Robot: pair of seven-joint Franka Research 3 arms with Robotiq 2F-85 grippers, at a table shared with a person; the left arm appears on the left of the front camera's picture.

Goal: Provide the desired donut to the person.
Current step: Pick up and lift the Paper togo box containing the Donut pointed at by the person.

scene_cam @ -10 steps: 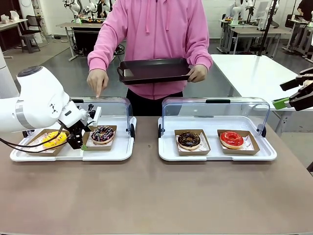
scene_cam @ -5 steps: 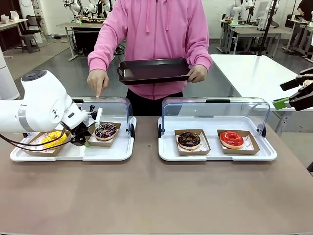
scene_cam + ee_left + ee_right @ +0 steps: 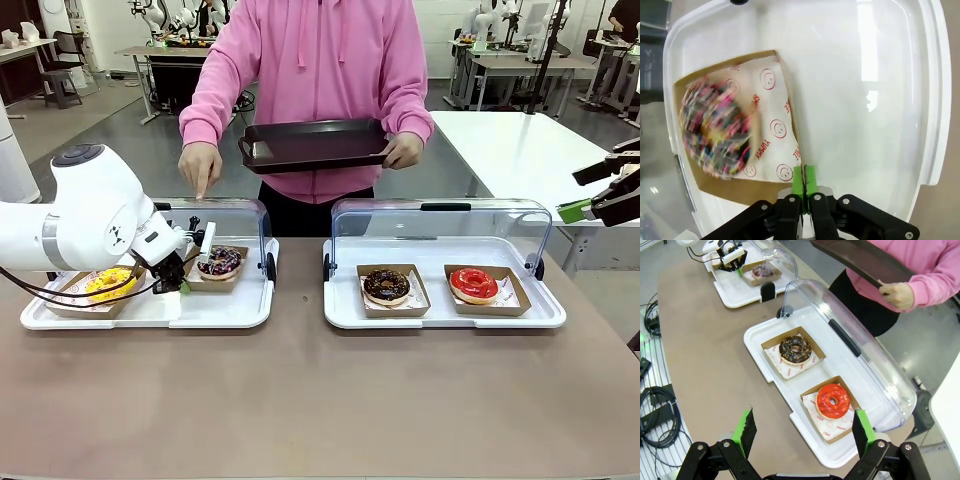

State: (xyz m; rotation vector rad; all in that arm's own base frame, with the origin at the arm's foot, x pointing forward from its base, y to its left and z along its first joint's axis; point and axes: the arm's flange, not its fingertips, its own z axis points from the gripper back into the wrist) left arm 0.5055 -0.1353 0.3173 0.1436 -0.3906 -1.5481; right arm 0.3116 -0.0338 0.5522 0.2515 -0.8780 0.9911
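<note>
A sprinkled chocolate donut (image 3: 219, 262) (image 3: 715, 127) sits in a brown cardboard box (image 3: 735, 187) on the left white tray (image 3: 215, 310). My left gripper (image 3: 181, 286) (image 3: 804, 181) is shut on the box's near edge, green pads pinched together on the card and its paper liner. The box still rests on the tray. The person (image 3: 315, 70) stands across the table, one hand (image 3: 199, 165) pointing down at this donut's case, the other holding a dark serving tray (image 3: 315, 145). At the far right, above the table, my right gripper (image 3: 600, 195) (image 3: 805, 432) hangs open with nothing in it.
A yellow donut (image 3: 110, 283) shares the left tray. The right white tray (image 3: 440, 315) holds a chocolate donut (image 3: 386, 285) (image 3: 795, 349) and a red donut (image 3: 473, 284) (image 3: 833, 401). Both clear lids (image 3: 440, 235) stand raised at the back. Bare brown tabletop (image 3: 320, 400) lies in front.
My left gripper closed on the box edge, and the sprinkled donut shifted slightly to the right. The person's hands and my right arm stayed put.
</note>
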